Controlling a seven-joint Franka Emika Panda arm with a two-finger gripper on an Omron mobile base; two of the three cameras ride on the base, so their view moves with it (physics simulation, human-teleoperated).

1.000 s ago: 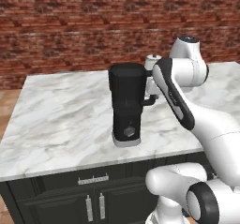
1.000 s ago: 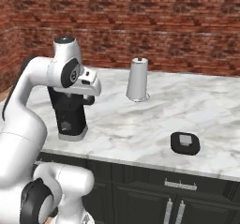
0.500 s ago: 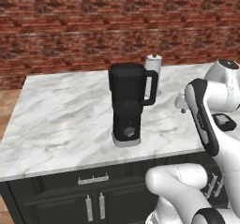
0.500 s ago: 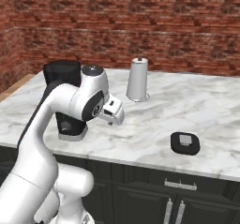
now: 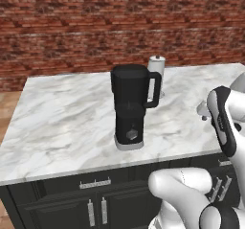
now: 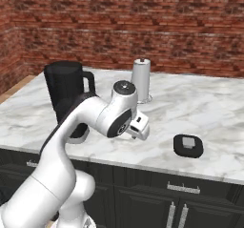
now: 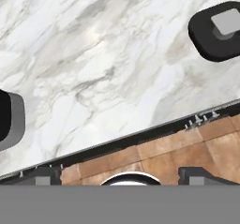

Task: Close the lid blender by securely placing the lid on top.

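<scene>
The tall black blender (image 5: 131, 106) (image 6: 66, 92) stands on the marble counter with nothing on its jar top. Its grey foot (image 7: 10, 120) shows at the left edge of the hand view. The lid (image 6: 188, 145) (image 7: 219, 29), a low dark cap with a grey square in its middle, lies flat on the counter to the blender's right, near the front edge. My gripper (image 6: 142, 132) (image 5: 204, 110) (image 7: 121, 175) hangs open over the counter's front edge between blender and lid, apart from both and holding nothing.
A white knob-topped cylinder (image 5: 155, 72) (image 6: 141, 79) stands behind the blender toward the brick wall. The marble counter (image 5: 62, 108) (image 6: 214, 108) has dark cabinets below. In the hand view, wooden floor (image 7: 154, 155) lies beyond the counter edge.
The arm has swung away from the blender to the right and lower, bringing the hand over the counter's front edge, nearer the lid. Blender, lid and cylinder have stayed put.
</scene>
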